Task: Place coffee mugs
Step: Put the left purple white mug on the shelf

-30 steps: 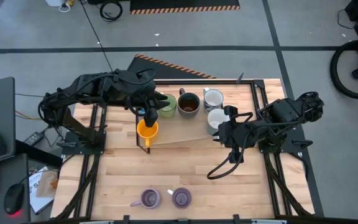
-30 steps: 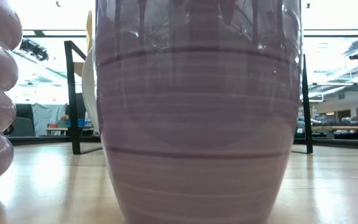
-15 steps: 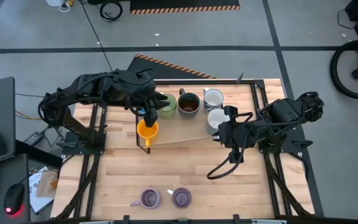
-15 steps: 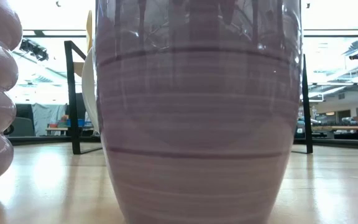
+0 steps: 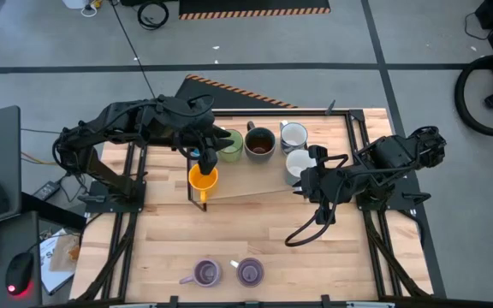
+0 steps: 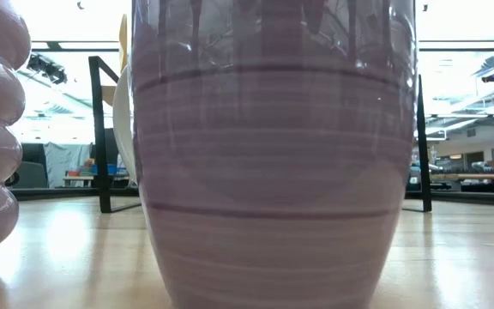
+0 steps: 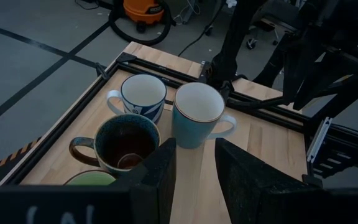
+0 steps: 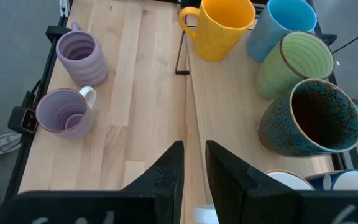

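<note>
Near the table's far edge stand a green mug (image 5: 229,144), a dark brown mug (image 5: 259,143) and two white mugs (image 5: 294,134) (image 5: 298,161). An orange mug (image 5: 203,178) stands nearer, a blue mug (image 8: 281,25) beside the green one. Two purple mugs (image 5: 206,273) (image 5: 249,272) stand at the near edge and fill the low view (image 6: 273,172). My left gripper (image 5: 205,158) hovers part open and empty by the green mug's left side. My right gripper (image 5: 308,175) is part open by the nearer white mug (image 8: 194,168).
A small black bracket (image 8: 182,56) stands on the wooden table (image 5: 315,257) just near the orange mug. The table's middle, between the far row and the purple mugs, is bare wood. Black frame rails (image 5: 131,214) run along both sides.
</note>
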